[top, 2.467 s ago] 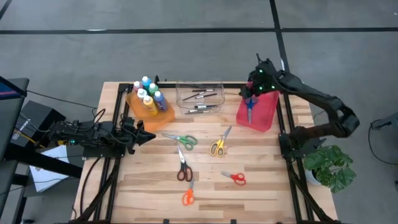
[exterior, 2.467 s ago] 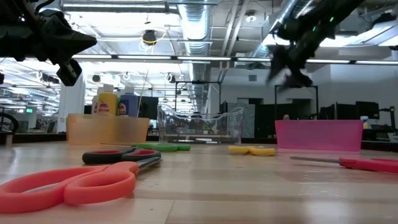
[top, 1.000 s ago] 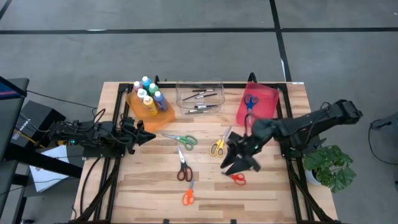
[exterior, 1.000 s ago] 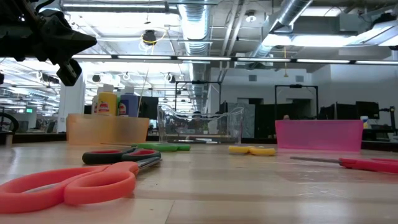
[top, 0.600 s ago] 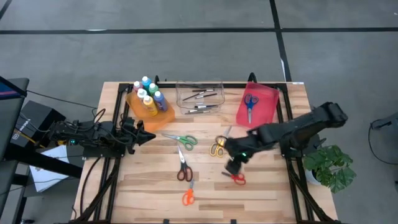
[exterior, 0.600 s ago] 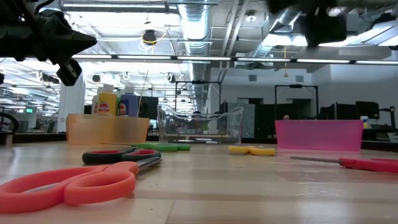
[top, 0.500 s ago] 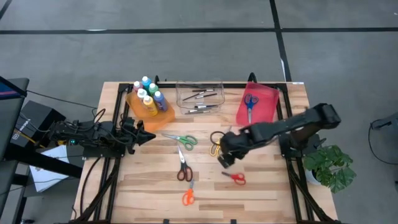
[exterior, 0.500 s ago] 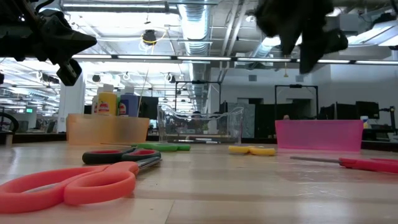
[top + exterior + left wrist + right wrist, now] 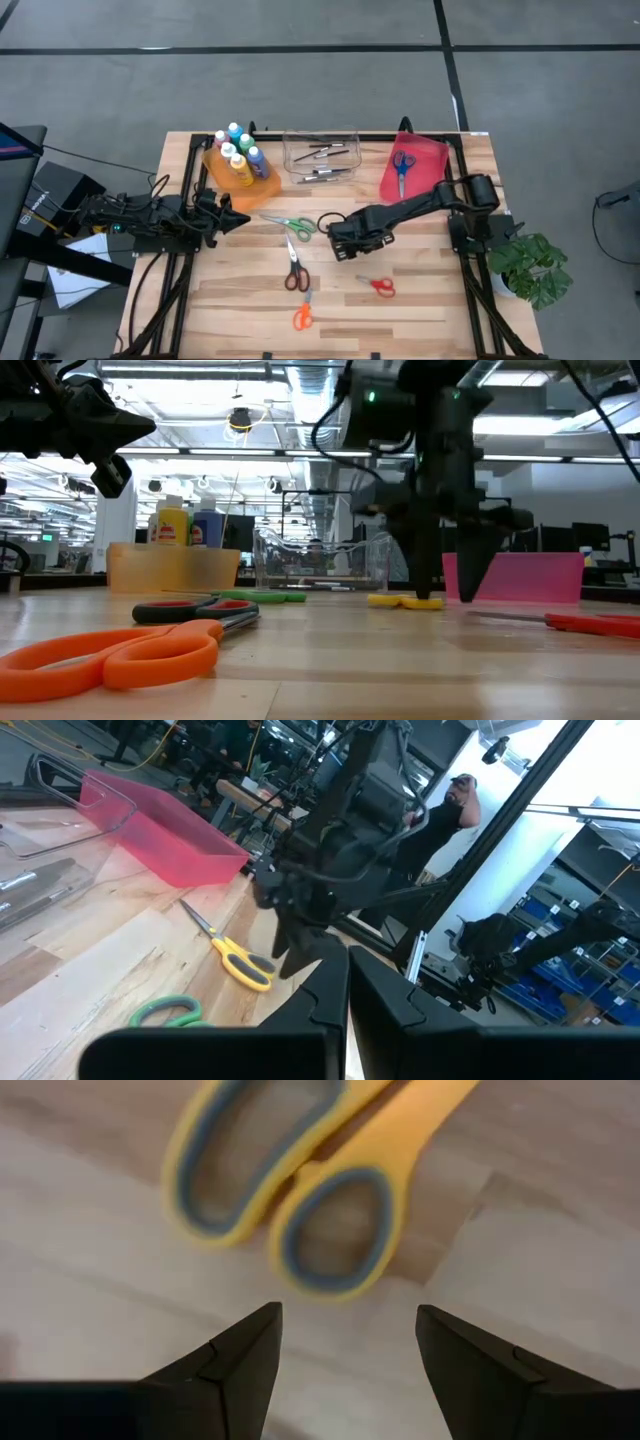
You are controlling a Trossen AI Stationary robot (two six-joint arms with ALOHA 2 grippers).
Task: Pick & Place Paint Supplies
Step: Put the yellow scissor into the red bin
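Observation:
Yellow scissors (image 9: 300,1190) lie flat on the wooden table (image 9: 430,300), also seen in the low view (image 9: 405,601) and the left wrist view (image 9: 240,962). My right gripper (image 9: 340,240) points down just over their handle loops, open, its fingertips (image 9: 250,1345) beside the loops and touching nothing. Green scissors (image 9: 292,224), dark-handled scissors (image 9: 293,275), orange scissors (image 9: 302,318) and red scissors (image 9: 378,286) lie loose on the table. Blue scissors (image 9: 402,165) lie in the red bin (image 9: 428,175). My left gripper (image 9: 240,218) waits shut at the table's left edge.
An orange bin (image 9: 262,188) with several paint bottles (image 9: 238,155) stands at the far left. A clear bin (image 9: 345,135) with thin brushes (image 9: 320,155) stands at the far middle. A potted plant (image 9: 530,265) sits off the right edge. A person (image 9: 455,805) shows beyond the table.
My right gripper has come down from high over the red bin toward the table's left, tipping from slanted to pointing straight down and rolling as it went. It now stands low over the yellow scissors, still open. The scissors have kept their places.

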